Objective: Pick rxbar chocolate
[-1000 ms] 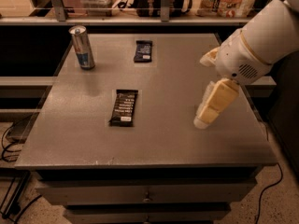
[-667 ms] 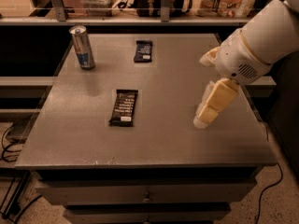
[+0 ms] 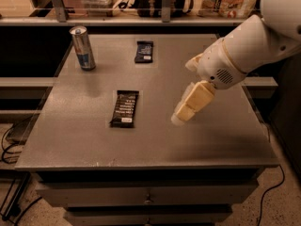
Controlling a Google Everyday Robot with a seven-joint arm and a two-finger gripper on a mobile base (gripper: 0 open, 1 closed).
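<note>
Gripper: my gripper (image 3: 181, 118) hangs over the right half of the table (image 3: 70, 140) as the camera sees it. It slants down and to the left from my white wrist (image 3: 221, 69).
Opening: it is spread wide open. Its fingers are cream-coloured.
Hold: I can see nothing in it. Its low end is well above the grey top and does not touch it.
Arm: my white arm (image 3: 263, 36) comes in from the upper right corner of the view.
Nearest thing: the rxbar chocolate (image 3: 125, 108) lies to the left of my gripper, near but apart from it, with bare tabletop between.
Rxbar chocolate, place: flat on the table, about at its middle, with its long side running from front to back.
Rxbar chocolate, look: a long black-brown wrapper with stacked rows of white text and a small white label at the near end.
Other wrapper: a shorter dark wrapper (image 3: 144, 51) with a pale patch lies flat toward the back of the table, well apart from the bar.
Can: a can (image 3: 83, 47) stands upright at the back left, apart from both wrappers.
Table front: drawers (image 3: 146, 199) sit below the top.
Floor: cables (image 3: 11, 145) lie at the left.
</note>
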